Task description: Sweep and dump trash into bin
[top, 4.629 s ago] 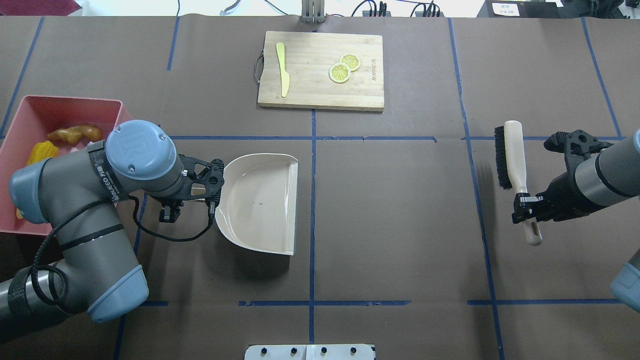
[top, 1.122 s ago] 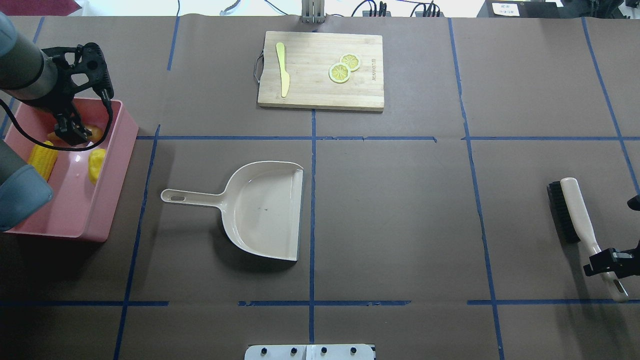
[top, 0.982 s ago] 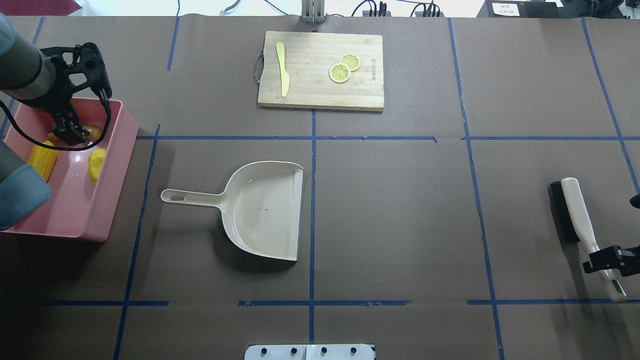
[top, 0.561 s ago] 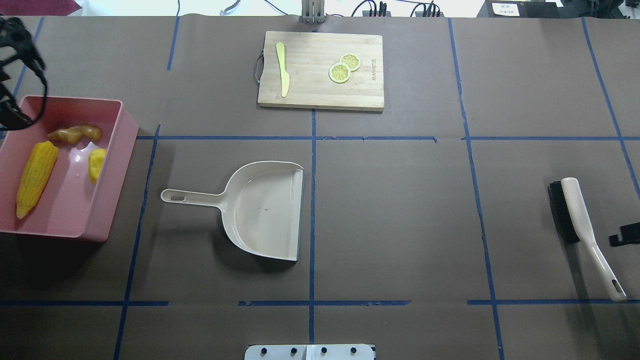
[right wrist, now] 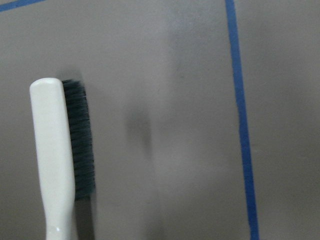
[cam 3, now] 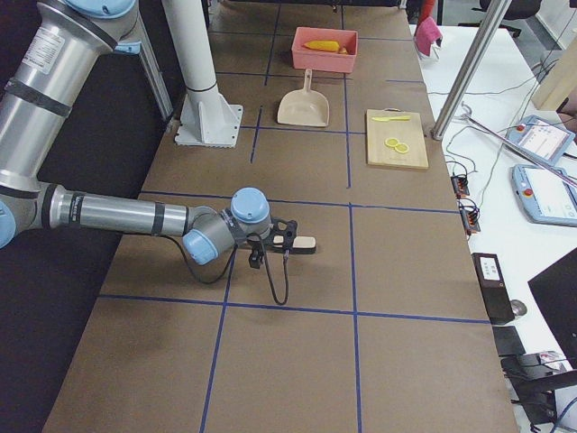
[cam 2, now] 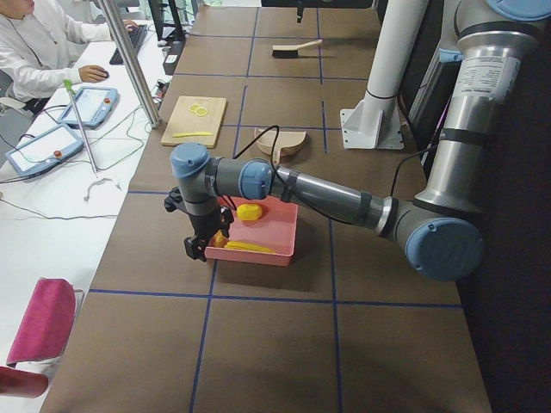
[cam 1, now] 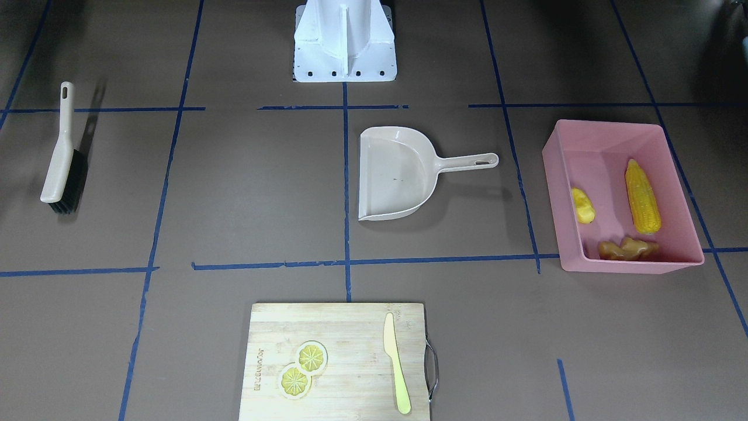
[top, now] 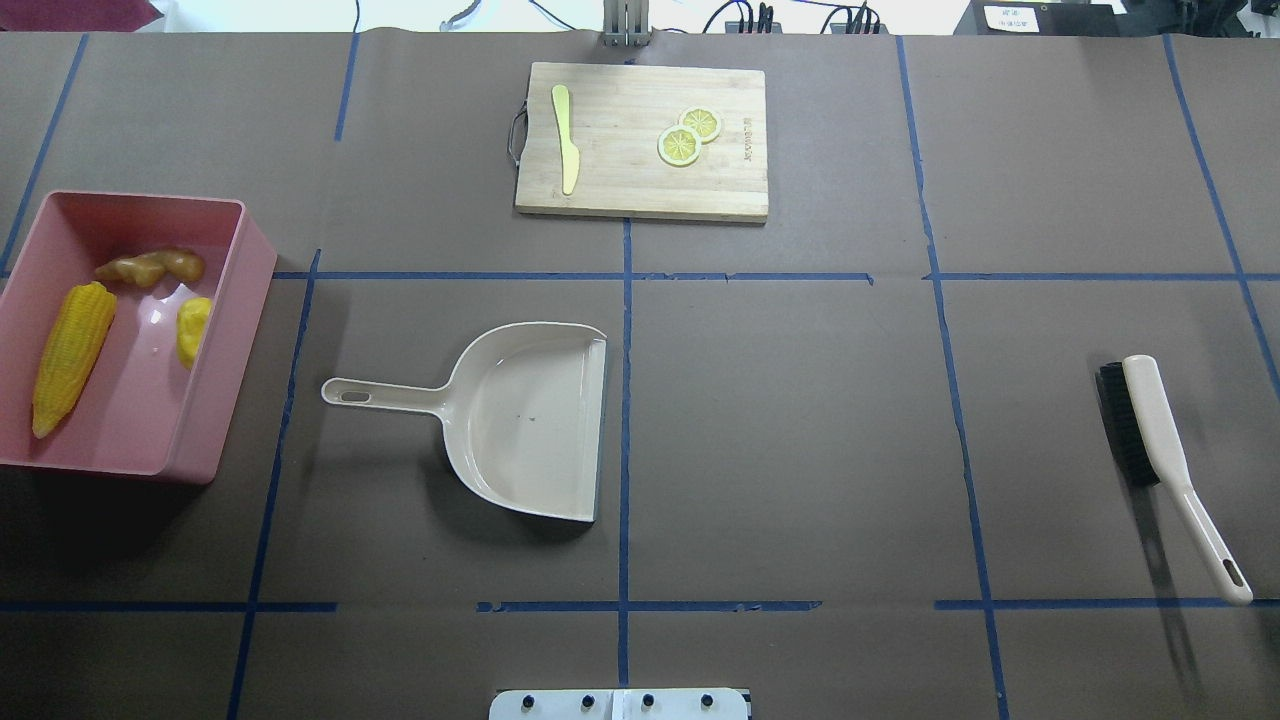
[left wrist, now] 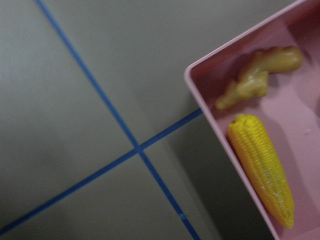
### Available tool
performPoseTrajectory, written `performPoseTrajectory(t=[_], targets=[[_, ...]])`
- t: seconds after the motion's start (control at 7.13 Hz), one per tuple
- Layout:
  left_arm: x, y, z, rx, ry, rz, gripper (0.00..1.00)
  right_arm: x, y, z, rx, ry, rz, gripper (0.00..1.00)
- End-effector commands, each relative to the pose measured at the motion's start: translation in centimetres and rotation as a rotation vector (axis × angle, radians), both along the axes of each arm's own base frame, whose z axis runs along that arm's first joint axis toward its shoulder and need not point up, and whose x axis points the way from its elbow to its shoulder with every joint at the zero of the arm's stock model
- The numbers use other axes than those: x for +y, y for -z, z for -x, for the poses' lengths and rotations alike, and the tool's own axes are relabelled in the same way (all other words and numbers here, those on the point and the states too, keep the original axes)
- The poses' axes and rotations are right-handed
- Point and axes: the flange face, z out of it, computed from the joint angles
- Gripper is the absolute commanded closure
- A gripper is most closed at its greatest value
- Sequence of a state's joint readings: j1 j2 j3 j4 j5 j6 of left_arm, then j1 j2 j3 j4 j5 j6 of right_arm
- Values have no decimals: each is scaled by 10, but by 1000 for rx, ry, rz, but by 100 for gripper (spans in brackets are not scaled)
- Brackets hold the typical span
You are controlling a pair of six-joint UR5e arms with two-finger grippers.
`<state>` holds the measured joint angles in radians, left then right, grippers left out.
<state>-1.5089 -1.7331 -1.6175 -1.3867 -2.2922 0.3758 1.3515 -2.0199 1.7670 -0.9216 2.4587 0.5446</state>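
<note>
The pink bin (top: 238, 330) stands at the table's left end and holds the trash: the corn cob (top: 70, 345), the small yellow potato-like piece (top: 193, 325) and the ginger root (top: 150, 267). They also show in the front view: the bin (cam 1: 631, 266), the corn (cam 1: 641, 196), the potato piece (cam 1: 583, 206), the ginger (cam 1: 626, 249). My left gripper (cam 2: 202, 243) hangs just outside the bin's far end. My right gripper (cam 3: 270, 239) is beside the brush (cam 3: 303, 244). Both show only in side views, and both are open.
The beige dustpan (top: 530, 420) lies empty at mid-table, handle pointing left. The brush (top: 1155, 440) lies flat at the right end. A wooden cutting board (top: 620, 180) with a pale knife and two lemon slices sits at the far middle.
Both arms have drawn back out of the overhead view, left arm off the left edge, right arm off the right edge. The dustpan and brush they held earlier lie on the table.
</note>
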Motion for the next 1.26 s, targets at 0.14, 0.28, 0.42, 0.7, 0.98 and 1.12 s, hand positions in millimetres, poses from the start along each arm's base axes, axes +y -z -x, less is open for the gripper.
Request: performPoseTrajectory(t=[0.14, 0.28, 0.42, 0.7, 0.98, 1.12], targets=[[29, -53, 26, 94, 151, 195, 0, -27, -11, -42, 66, 52, -44, 0], [30, -55, 26, 93, 151, 198, 0, -36, -17, -36, 122, 88, -47, 0], [33, -44, 27, 95, 154, 176, 0, -49, -16, -40, 169, 99, -34, 0], [38, -46, 27, 97, 152, 178, 0, -57, -8, -55, 166, 122, -33, 0], [36, -43, 26, 97, 150, 171, 0, -47, 16, -58, 158, 114, -37, 0], [34, -42, 26, 97, 150, 149, 0, -49, 26, -59, 158, 110, -54, 0]])
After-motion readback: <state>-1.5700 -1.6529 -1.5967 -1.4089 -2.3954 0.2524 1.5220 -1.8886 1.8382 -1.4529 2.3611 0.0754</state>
